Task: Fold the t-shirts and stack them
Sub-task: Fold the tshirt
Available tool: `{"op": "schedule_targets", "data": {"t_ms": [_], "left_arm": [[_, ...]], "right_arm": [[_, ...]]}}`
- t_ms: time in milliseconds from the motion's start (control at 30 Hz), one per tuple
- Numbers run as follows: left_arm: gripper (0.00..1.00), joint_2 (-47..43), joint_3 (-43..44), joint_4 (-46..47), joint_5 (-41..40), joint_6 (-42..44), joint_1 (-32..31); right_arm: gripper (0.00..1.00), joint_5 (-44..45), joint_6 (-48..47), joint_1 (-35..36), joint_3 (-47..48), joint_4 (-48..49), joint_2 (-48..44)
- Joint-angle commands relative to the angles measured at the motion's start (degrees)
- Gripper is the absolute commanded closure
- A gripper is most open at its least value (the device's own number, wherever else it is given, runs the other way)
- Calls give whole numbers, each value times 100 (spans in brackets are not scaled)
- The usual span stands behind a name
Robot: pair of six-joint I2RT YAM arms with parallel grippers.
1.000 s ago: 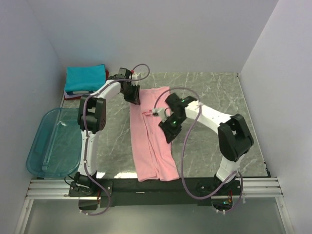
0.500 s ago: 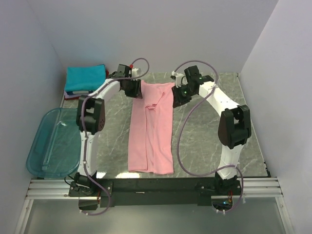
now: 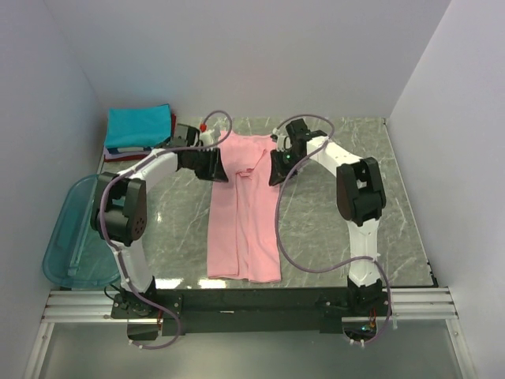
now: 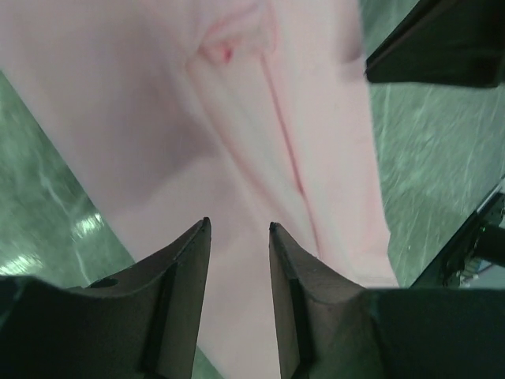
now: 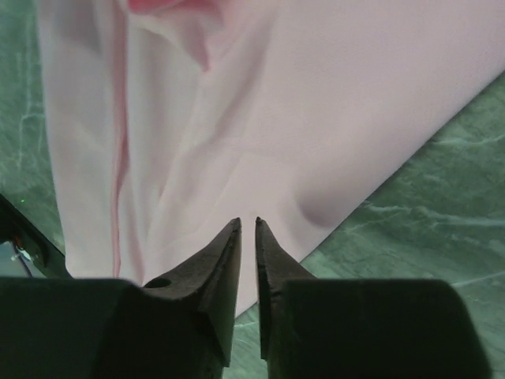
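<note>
The pink t-shirt (image 3: 244,212) is laid flat on the desk (image 3: 339,229) as a long strip folded lengthwise. It is as straight as half a second ago, whereas a second ago it was slanted. At its far left corner the left pincer (image 3: 216,166) is moving well above the cloth, its jaws parted by a clear gap with nothing gripped between them. The left elbow has swung out, away from the t-shirt's left side. At the far right corner the right pincer (image 3: 277,169) is now lowered against the cloth's edge, having been brought in from slightly beyond it. Its jaws are drawn to a thin slit, and no cloth is seen caught in it. Far left of the pink t-shirt, the folded teal t-shirt (image 3: 139,126) is unchanged on its pile. The blue bin (image 3: 65,237) is unmoved to the near left.
</note>
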Motion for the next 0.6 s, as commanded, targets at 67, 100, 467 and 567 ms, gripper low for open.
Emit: {"op": "schedule_targets", "data": {"t_ms": [67,100,467,567], "left_arm": [[59,29,-398,206,257,-124,-7],[59,73,-407,197,248,-124,-7],[60,776,-91,-49,-51,43,-7],[60,934,49,-5,-174,43,-7]], "right_arm": [[84,376,311,147,312,-244,241],[88,490,293,191,338,-340,364],[100,2126,346,253,1866,-1352,1533],[100,2337,372,235,2122,-1317,1683]]}}
